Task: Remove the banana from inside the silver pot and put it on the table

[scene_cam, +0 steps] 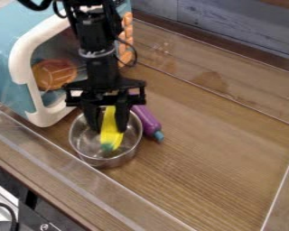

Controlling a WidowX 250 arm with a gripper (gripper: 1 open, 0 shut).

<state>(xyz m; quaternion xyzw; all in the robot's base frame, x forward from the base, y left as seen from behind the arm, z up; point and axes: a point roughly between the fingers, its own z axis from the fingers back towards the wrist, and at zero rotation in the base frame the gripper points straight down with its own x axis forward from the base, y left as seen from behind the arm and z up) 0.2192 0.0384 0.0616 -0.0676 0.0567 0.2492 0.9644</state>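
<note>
Standing nearest the front plastic wall, the silver pot [106, 144] rests on the wood-grain table [219, 162]. Directly above its opening, the gripper [111, 126] points downward with its fingers clamped on the yellow banana [112, 137], which hangs upright with its lower end within the pot's rim. A purple eggplant toy [148, 124] lies just beside the pot. Behind stands the white-and-teal toy microwave [26, 68].

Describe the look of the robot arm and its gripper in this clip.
The arm is black, built of chunky stacked segments with a narrower cylindrical wrist. The gripper is black too: a wide horizontal crossbar carrying two slim fingers. No markings are readable.
</note>
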